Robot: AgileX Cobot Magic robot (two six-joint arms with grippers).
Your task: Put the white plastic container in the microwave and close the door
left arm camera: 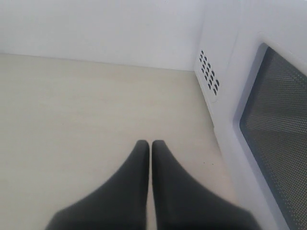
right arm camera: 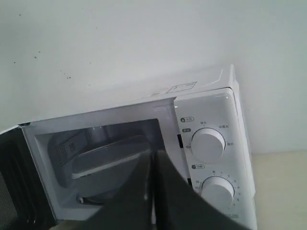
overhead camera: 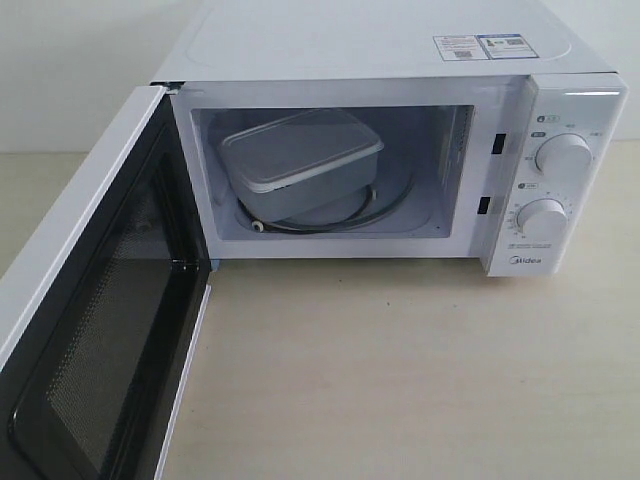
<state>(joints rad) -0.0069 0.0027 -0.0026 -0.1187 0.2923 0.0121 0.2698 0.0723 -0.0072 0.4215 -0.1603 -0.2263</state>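
Both grippers pinched together and empty, the container inside the open microwave.
The left gripper (left arm camera: 149, 144) has its dark fingers (left arm camera: 136, 165) pressed together on nothing, above the pale table (left arm camera: 72, 120) and near the outer face of the door (left arm camera: 276, 124), not touching it. The right gripper (right arm camera: 152, 155) is likewise closed on nothing, facing the cavity. In the exterior view the white plastic container (overhead camera: 300, 160), lid on, sits askew on the glass turntable (overhead camera: 385, 205) inside the microwave (overhead camera: 400, 40), toward nine o'clock in the cavity. The door stands wide open, swung out toward seven o'clock. Two dials (overhead camera: 563, 155) lie at three o'clock of the cavity.
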